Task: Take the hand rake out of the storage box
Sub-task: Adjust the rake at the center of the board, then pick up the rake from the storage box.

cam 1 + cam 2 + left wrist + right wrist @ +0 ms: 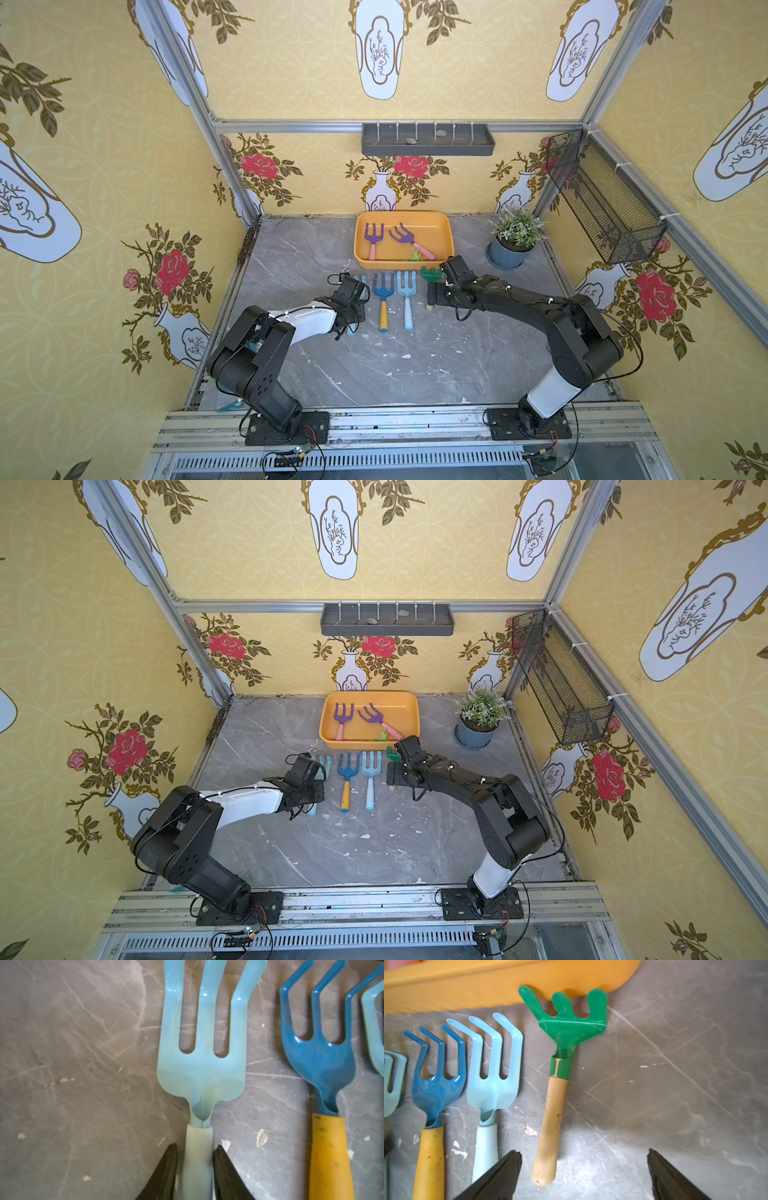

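While the right gripper point(583, 1151) gapes over the green wooden-handled hand rake point(555, 1105), the left gripper point(196, 1146) straddles a pale-blue metal hand rake point(200, 1076).

In both top views your left gripper point(354, 303) covers most of the leftmost pale-blue hand rake point(362, 281); you see only tine tips and the handle's near end. The right gripper point(434, 294) hides the green hand rake point(429, 273) but for part of its head and the handle's end. In the left wrist view that pale rake's handle runs out of frame between the fingers point(223, 1174), so you cannot tell whether they press it. In the storage box point(399, 215), a small green thing point(414, 255) by the near wall is too small to name. The right wrist view shows the box blurred and cut off.
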